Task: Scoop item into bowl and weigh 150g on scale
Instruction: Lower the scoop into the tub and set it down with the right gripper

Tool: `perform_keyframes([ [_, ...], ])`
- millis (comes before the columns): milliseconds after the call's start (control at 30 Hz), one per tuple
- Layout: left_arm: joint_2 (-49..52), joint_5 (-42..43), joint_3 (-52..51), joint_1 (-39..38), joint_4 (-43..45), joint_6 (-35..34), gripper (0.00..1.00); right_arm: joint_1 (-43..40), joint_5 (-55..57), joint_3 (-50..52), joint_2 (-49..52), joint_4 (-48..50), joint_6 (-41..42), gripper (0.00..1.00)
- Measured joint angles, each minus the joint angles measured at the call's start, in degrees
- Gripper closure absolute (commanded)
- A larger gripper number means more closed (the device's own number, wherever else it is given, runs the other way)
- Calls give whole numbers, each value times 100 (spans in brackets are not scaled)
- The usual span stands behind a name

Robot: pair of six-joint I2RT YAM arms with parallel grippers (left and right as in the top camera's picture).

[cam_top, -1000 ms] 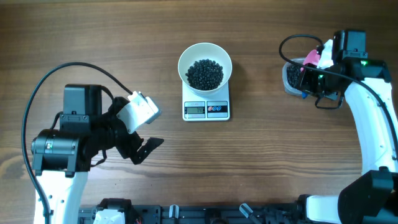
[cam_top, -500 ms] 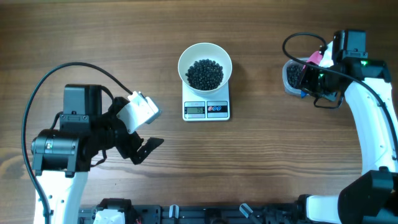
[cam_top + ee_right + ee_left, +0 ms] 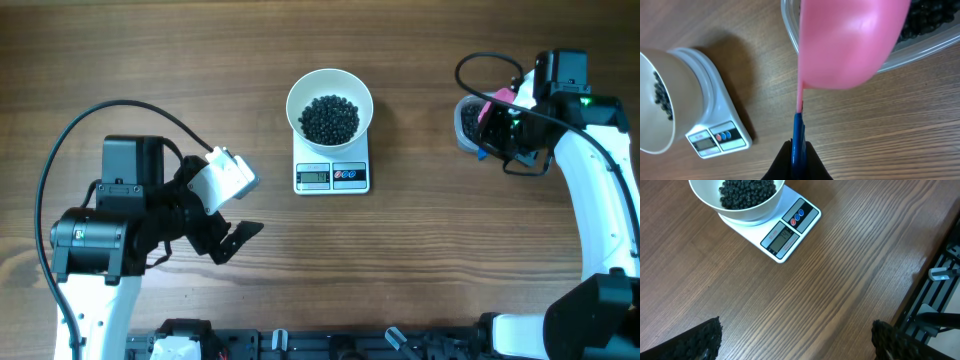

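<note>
Right end effector (image 3: pixel 799 150): clamped on the blue handle of my pink scoop (image 3: pixel 850 45), above the tub (image 3: pixel 939 48).
Left end effector (image 3: pixel 792 345): spread wide.
Beads (image 3: pixel 329 118): in bowl (image 3: pixel 299 95) on scale (image 3: pixel 332 176), well apart from both.
Hidden: scale digits unreadable.

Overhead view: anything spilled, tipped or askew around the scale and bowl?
Nothing stands out. The bowl sits upright and squarely on the scale, with the beads inside. No stray beads show on the table. The scoop hangs over the tub, with nothing spilled beside it.

Beads (image 3: pixel 329 118), perhaps beans, in bowl (image 3: pixel 299 98) atop scale (image 3: pixel 332 187)
</note>
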State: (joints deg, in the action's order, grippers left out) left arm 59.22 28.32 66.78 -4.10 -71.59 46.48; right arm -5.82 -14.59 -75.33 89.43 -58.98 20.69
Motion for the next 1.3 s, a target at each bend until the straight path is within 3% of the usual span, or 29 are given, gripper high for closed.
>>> perform_keyframes([
  [433,0,0,0,0,0,2,0,-70,323,-2,157,-356,-1412,96],
  [800,0,0,0,0,-2,0,0,-1093,688,0,1099,319,-2933,95],
  [1200,0,0,0,0,0,0,0,-1088,535,0,1099,356,-3585,75],
  [1300,0,2,0,0,0,2,0,-1086,518,0,1099,354,-3604,64],
])
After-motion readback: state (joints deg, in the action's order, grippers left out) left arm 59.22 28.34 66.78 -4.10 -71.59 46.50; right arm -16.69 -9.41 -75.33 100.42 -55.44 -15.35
